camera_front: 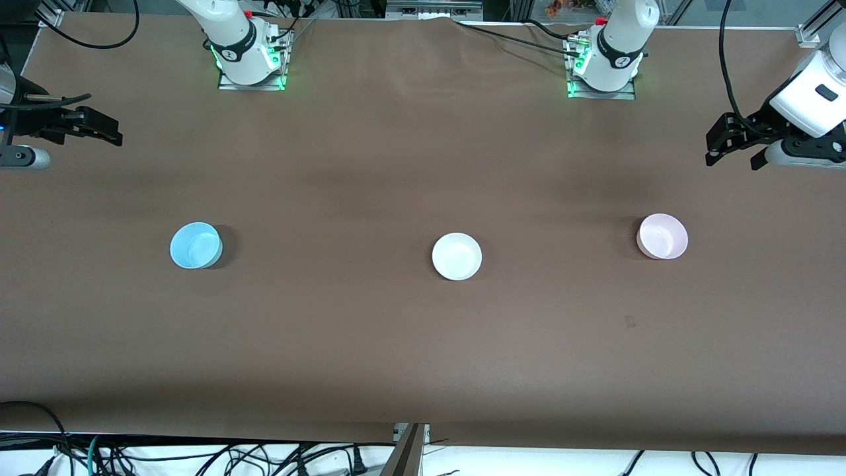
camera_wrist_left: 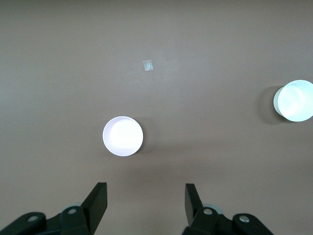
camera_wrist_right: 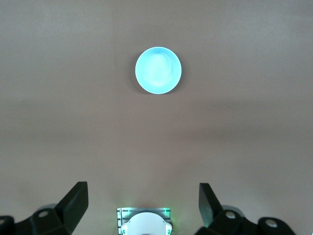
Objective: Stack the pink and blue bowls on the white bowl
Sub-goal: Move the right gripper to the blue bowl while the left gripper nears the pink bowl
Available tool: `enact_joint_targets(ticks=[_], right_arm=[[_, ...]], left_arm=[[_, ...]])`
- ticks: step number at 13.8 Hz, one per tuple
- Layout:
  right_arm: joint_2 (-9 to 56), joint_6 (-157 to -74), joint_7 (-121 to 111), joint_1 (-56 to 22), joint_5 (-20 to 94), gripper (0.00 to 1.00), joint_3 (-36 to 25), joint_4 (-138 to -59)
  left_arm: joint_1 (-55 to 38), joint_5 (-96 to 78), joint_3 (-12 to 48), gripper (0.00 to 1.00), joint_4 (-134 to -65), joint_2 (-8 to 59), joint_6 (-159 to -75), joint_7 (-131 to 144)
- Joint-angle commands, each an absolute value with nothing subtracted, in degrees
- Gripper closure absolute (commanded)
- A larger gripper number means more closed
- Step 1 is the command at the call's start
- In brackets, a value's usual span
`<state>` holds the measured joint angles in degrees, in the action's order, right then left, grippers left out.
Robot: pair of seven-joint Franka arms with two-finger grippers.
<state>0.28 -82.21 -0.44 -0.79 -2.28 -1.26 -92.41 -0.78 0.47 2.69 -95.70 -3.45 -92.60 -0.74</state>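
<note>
Three bowls are seen standing upright and well apart in a row across the brown counter (camera_front: 423,344). The white bowl (camera_front: 457,256) is placed in the middle of the row, slightly nearer to the front camera than the other two. The blue bowl (camera_front: 195,245) is set toward the right arm's end of the counter, and the pink bowl (camera_front: 662,236) toward the left arm's end. Nothing is stacked: each bowl is found alone on the bare surface, with nothing inside it. The left pincer (camera_front: 727,155) is held in the air over the left arm's end of the counter, farther from the front camera than the pink bowl, and nothing is gripped by it; in the left wrist view its two fingers (camera_wrist_left: 97,203) are seen spread wide, with the pink bowl (camera_wrist_left: 122,136) shown between them farther off and the white bowl (camera_wrist_left: 294,100) at the edge of that picture. A small pale scrap (camera_wrist_left: 148,64) is also seen on the counter in that view. The right pincer (camera_front: 99,129) is held in the air over the right arm's end of the counter; it is likewise spread wide and empty, as shown in the right wrist view by its fingers (camera_wrist_right: 76,200), and the blue bowl (camera_wrist_right: 158,70) is seen there on the counter.
</note>
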Motion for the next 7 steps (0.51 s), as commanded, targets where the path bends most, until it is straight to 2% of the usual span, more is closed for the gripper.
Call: enact_joint_targets(ticks=[1,4,7], right_arm=[[0.8,-82.3,-0.7,0.1,-1.7,0.00,-0.8,-91.0],[1.1,-82.3,-0.7,0.1,-2.1,0.00,-0.7,-90.4],[1.1,-82.3,-0.7,-0.1,-2.2,0.00,-0.7,-90.4]], left_arm=[[-0.3,-2.6,2.6,0.28,-94.9,-3.4,-91.7,-0.7],[-0.2,-1.3,2.4,0.24,-95.0,-2.8,-92.0,-0.9],[0.3,-0.1,2.0,0.28,-96.8,-1.4,-92.4,-1.4]])
